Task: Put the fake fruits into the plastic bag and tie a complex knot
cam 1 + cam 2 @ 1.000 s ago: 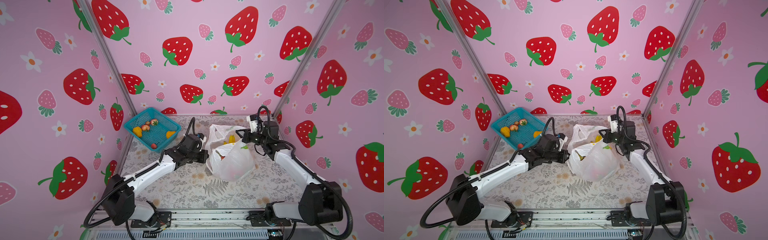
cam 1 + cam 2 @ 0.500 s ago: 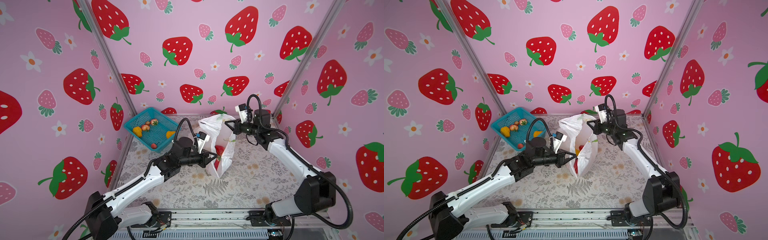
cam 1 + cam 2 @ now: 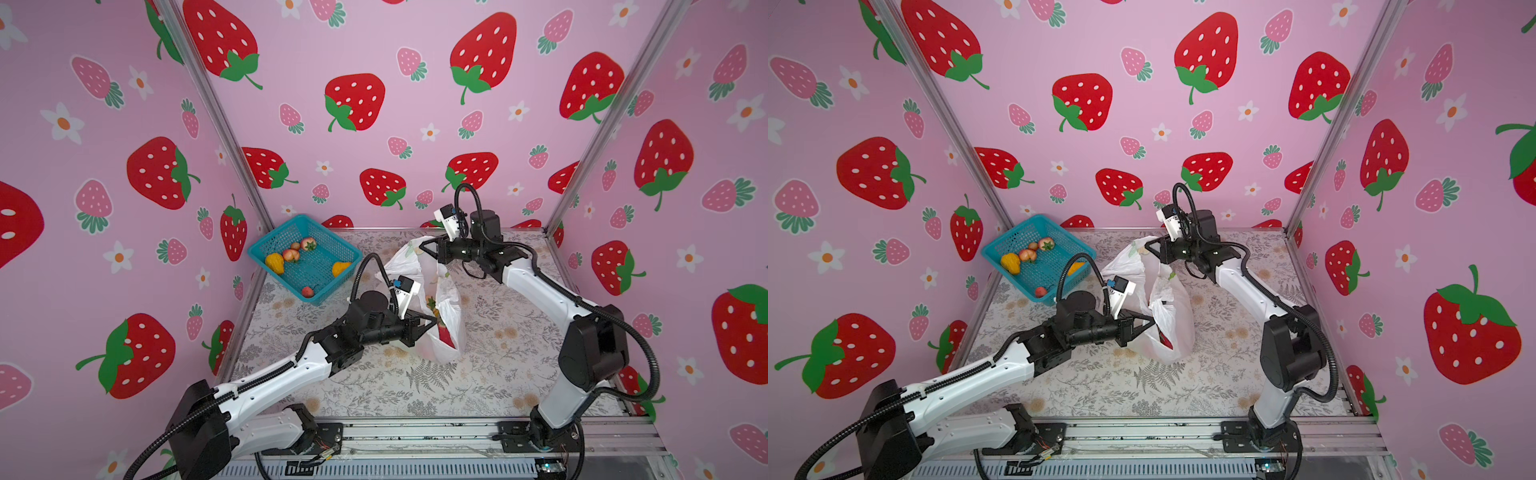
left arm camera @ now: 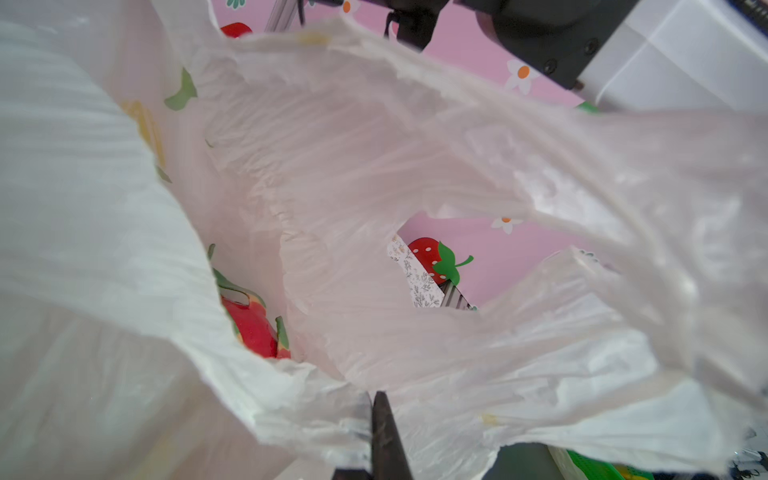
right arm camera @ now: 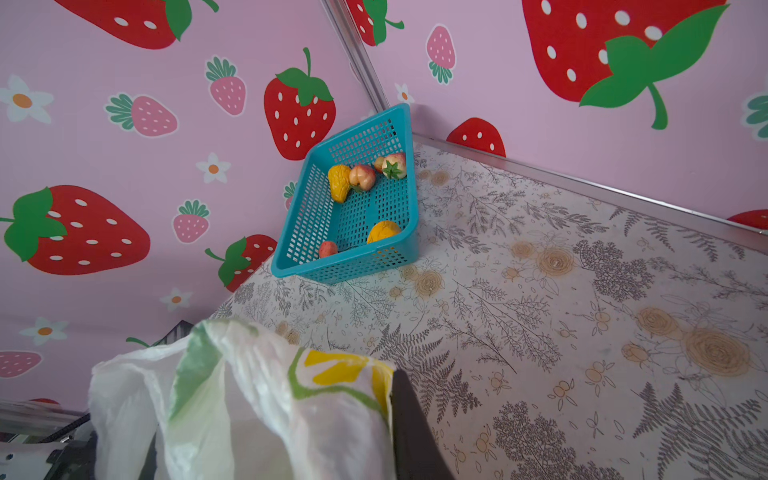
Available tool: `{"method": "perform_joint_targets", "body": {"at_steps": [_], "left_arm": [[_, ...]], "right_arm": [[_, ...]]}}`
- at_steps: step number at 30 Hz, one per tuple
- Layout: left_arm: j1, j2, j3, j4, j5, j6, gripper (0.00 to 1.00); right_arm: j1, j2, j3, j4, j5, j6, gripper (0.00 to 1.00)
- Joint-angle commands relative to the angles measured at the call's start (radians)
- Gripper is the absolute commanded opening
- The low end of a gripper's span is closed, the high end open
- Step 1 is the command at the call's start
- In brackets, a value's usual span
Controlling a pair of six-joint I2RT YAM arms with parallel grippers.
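A teal mesh plastic basket (image 5: 357, 262) holds small glossy fake fruits (image 5: 361, 176); a translucent lemon-printed plastic bag (image 5: 266, 399) touches a dark gripper finger (image 5: 411, 428).

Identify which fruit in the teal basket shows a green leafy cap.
The round pinkish-cream fruit at the far end of the basket, next to the peach. The others are yellow, orange, pinkish or red, with no such cap.

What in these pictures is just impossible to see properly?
- Fruits in the bag: milky plastic hides all but a red fruit, left wrist view.
- Right gripper: plastic covers its jaws in its wrist view, too small in both top views; grip unclear.
- Left gripper: its wrist view's bottom edge cuts off nearly all.
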Motion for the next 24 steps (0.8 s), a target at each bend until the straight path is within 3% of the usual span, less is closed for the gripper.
{"method": "perform_joint_targets", "body": {"at_steps": [1, 7, 10, 14, 17, 24], "left_arm": [[-0.002, 0.016, -0.026, 0.078, -0.051, -0.024, 0.0], [-0.002, 0.019, -0.066, 0.092, -0.104, -0.041, 0.0], [-0.001, -0.004, -0.084, 0.09, -0.141, -0.046, 0.0], [0.001, -0.035, -0.089, 0.062, -0.183, -0.045, 0.0], [0.006, -0.05, -0.089, 0.046, -0.197, -0.057, 0.0], [0.009, -0.063, -0.088, 0.019, -0.199, -0.101, 0.0]], "right_arm": [[0.0, 0.043, 0.079, -0.042, 0.011, -0.026, 0.21], [0.006, 0.042, 0.178, -0.15, 0.099, -0.076, 0.43], [0.009, -0.006, 0.192, -0.2, 0.189, -0.114, 0.63], [0.012, -0.105, 0.167, -0.225, 0.289, -0.141, 0.8], [0.018, -0.19, 0.117, -0.221, 0.323, -0.148, 0.86], [0.062, -0.436, -0.078, -0.239, 0.344, -0.151, 0.88]]}}
